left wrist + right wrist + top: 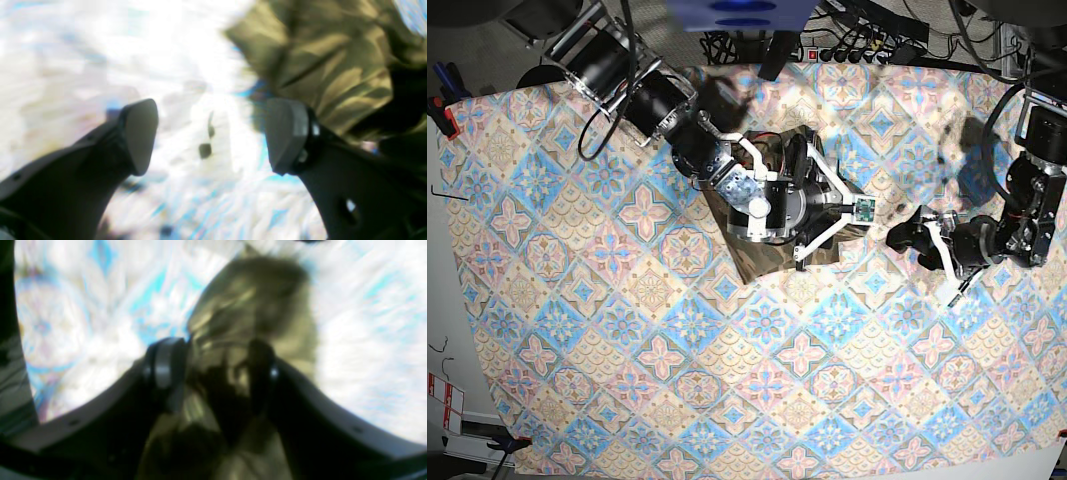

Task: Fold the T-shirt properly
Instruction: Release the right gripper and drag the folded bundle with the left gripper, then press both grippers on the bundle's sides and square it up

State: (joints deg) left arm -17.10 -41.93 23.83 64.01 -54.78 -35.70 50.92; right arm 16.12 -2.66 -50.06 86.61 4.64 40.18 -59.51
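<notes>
The T-shirt (762, 255) lies bunched into a small dark bundle near the desk's (627, 350) centre, on the tablecloth (657, 400), mostly hidden under the right arm. Judged step: the approach to a grasp, with the right gripper coming in to take the cloth.

Right arm: reaches in from the desk's upper-left corner, wrist bent down over the shirt. The right gripper (213, 373) straddles a ridge of camouflage cloth; its jaws stand partly apart, and do not yet pinch the cloth.

Left arm: drawn back right of the shirt, well apart from it. The left gripper (211, 136) is spread wide and holds nothing; cloth shows beyond one jaw.

Next move, as judged: close the right gripper on the cloth, then close the left gripper too.
</notes>
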